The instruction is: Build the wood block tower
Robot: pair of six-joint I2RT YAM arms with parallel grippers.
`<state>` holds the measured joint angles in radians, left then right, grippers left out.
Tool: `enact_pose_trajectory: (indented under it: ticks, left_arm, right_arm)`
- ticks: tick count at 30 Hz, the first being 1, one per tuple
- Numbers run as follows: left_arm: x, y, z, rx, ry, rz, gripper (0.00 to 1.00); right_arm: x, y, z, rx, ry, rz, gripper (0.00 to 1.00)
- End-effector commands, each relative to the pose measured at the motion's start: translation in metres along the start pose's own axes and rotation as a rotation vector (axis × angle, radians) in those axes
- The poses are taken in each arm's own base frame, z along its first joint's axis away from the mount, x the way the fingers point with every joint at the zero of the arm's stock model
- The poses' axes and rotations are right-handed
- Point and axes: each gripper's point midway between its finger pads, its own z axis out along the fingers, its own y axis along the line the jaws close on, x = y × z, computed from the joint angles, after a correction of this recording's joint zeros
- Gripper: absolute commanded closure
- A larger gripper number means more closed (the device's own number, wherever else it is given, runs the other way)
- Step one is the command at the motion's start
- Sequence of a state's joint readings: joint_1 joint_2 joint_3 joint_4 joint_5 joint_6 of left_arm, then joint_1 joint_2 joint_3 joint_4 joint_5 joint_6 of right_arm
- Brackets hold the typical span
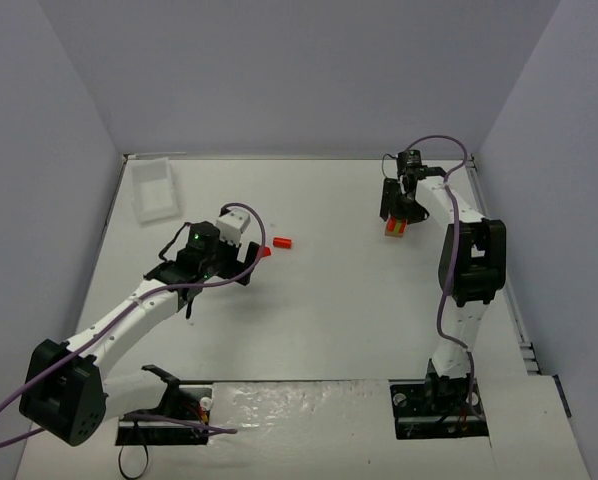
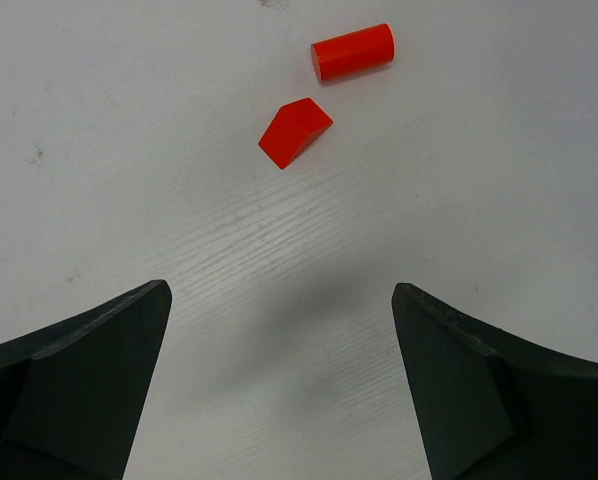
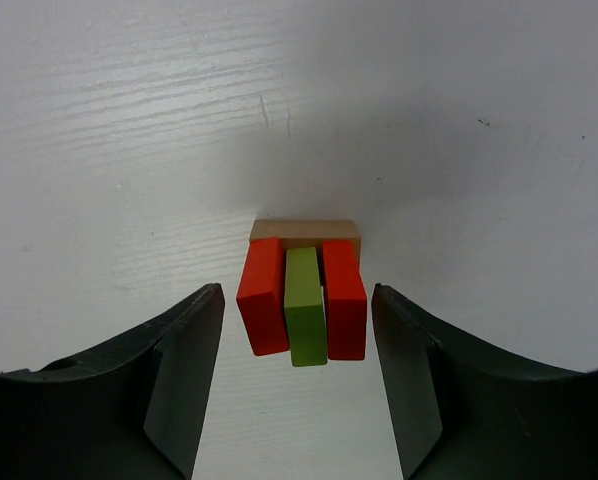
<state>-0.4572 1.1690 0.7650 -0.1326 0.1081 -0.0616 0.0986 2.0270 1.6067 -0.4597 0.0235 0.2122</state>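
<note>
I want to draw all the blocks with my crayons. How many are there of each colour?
Red: 4, a cylinder, a wedge, one bar, a second bar
Green: 1, the stick
Tan: 1, the base piece
Total: 6 blocks
</note>
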Motion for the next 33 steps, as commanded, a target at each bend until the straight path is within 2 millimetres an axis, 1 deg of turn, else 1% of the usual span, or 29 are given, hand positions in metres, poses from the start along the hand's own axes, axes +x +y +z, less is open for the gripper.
enact_pose_trajectory:
  ticks: [1, 13, 20, 29, 31, 33]
  left_arm:
    - [-0.0378, -0.0039, -0.0066, 0.017, -0.096, 0.017, 0.09]
    - [-0.0371, -0.0039, -0.0069, 0.017, -0.095, 0.017, 0.09]
    - [-0.0379, -0.0038, -0.0069, 0.017, -0.097, 0.019, 0.09]
    - [-0.0372, -0.0038, -0.0069, 0.017, -0.095, 0.019, 0.09]
    - [-0.0378, -0.0038, -0.0071, 0.017, -0.096, 0.019, 0.09]
    - [-0.0378, -0.0039, -0.0074, 0.017, -0.096, 0.019, 0.09]
  right_arm:
    - [-0.0254, -0.0040, -0.0074, 0.024, -0.075, 0.038, 0.43]
    - [-0.0253, -0.0060, -0.0067, 0.035, -0.079, 0.059, 0.55]
    - [-0.0265, -0.0077, -0.0075, 0.048, -0.087, 0.075, 0.59]
    - [-0.0259, -0.0088, -0.0074, 0.051, -0.087, 0.072, 0.60]
    - [-0.0251, -0.0089, -0.0067, 0.052, -0.085, 0.070, 0.57]
    - [-0.0252, -0.0086, -0.0073, 0.050, -0.086, 0.068, 0.50]
